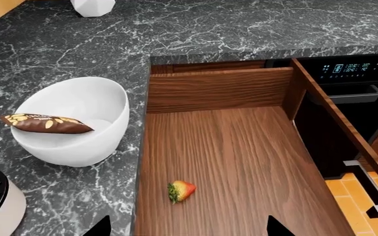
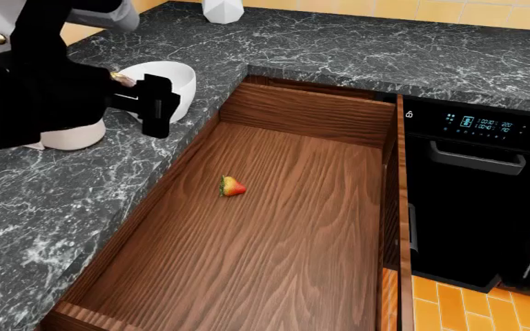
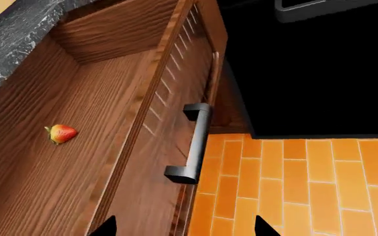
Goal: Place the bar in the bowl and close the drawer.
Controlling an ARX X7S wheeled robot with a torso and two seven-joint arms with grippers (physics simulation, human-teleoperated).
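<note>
Left wrist view, bar: lying across the rim of the white bowl at frame left, one end poking past the edge, the other dipping inside; not fully down in the bowl. Looks light and thin, crinkly wrapper, probably slick; best pinched across its narrow middle if a nudge is needed.
Left wrist view, left gripper: only two dark fingertips at the bottom edge, spread wide apart, nothing between them.
Left wrist view, drawer: pulled out, filling centre frame; strawberry lying on its floor, lower centre.
Head view, bowl: upper left on the marble countertop, partly behind the left arm; bar barely visible at its rim.
Head view, drawer: wide open, reaching to the bottom edge; likely heavy but free-sliding, stiff wood.
Head view, right gripper: partly seen, dark, at the right edge.
Right wrist view, drawer handle: dark bar at centre on the drawer front; firm spot to push, or flat front beside it.
Right wrist view, right gripper: fingertips at bottom edge, spread, empty, near the handle but apart from it.
</note>
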